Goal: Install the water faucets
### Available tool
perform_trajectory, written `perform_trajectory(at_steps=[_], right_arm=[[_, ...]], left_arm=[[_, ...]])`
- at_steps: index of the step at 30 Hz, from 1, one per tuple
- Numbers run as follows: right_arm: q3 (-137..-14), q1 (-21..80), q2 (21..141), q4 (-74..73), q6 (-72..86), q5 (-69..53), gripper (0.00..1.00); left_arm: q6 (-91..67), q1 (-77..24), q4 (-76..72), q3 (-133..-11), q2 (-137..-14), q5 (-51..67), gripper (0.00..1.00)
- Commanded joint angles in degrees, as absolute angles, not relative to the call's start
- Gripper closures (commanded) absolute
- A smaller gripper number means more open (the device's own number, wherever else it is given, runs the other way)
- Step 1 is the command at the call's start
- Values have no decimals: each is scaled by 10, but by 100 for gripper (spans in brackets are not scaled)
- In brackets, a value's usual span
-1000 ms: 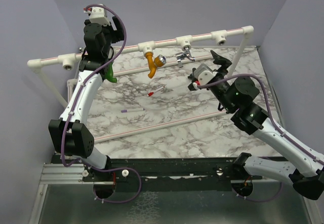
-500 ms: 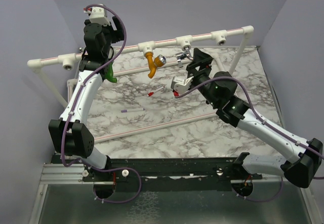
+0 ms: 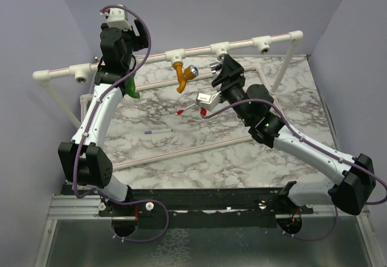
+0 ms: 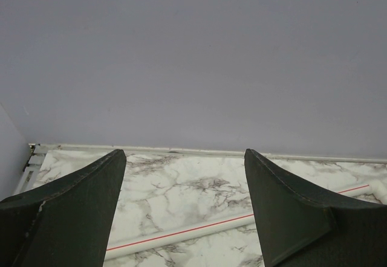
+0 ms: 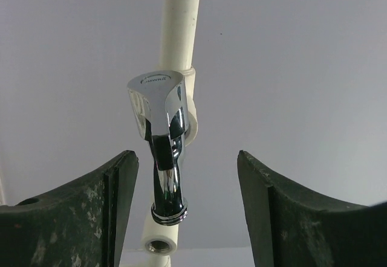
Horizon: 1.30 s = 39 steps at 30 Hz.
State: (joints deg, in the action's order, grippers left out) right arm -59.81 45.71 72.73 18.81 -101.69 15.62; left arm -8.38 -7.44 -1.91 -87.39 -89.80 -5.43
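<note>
Movement on the right side: over the last second the right arm [image 3: 284, 137] has moved a short way left above the marble tabletop [image 3: 199, 158]. It now reaches the white pipe [image 3: 196, 49] that runs across the far edge. The right jaws have arrived around the grey metal faucet [image 5: 162, 158], which stands out from a white tee joint [image 5: 192, 122] on that pipe. In the right wrist view the right jaws are spread wide, one on each side of the chrome body with a clear gap on both sides, so they grip nothing yet. This looks like the approach to a grasp, probably to turn or press the faucet home, with closing as the step still to come. How firmly the faucet already sits in its tee cannot be told from these views. The left arm [image 3: 100, 113] has not moved. The left jaws are also wide apart and empty, and the left wrist view shows only wall, marble and a white pipe between them. The mustard-orange faucet [image 3: 183, 75] hangs from a tee near the middle of the pipe, just left of the grey one. The green faucet [image 3: 132, 89] shows just beside the left arm, its mounting hidden behind it. Two thin sticks, one red-tipped [image 3: 184, 109] and one purple-tipped [image 3: 158, 131], lie on the tabletop where they were.
</note>
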Motion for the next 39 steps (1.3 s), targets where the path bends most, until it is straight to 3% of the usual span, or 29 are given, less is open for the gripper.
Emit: perform_trajectory(at_steps=[1, 9, 15, 19, 24, 39], right_arm=[[-599, 461, 742, 229, -1045, 180, 32], [-602, 461, 762, 241, -1034, 181, 43], [-615, 461, 775, 241, -1021, 190, 57], [-619, 461, 779, 247, -1000, 198, 71], [-621, 461, 783, 255, -959, 209, 98], [-596, 461, 774, 372, -518, 223, 100]], left_arm=[[-80, -70, 144, -817, -962, -49, 19], [-80, -70, 145, -816, -959, -49, 19], [-81, -70, 145, -817, -959, -48, 19], [-81, -70, 144, -817, -959, -47, 19], [-81, -70, 144, -817, -958, -47, 19], [-80, -70, 145, -817, -960, -48, 19]])
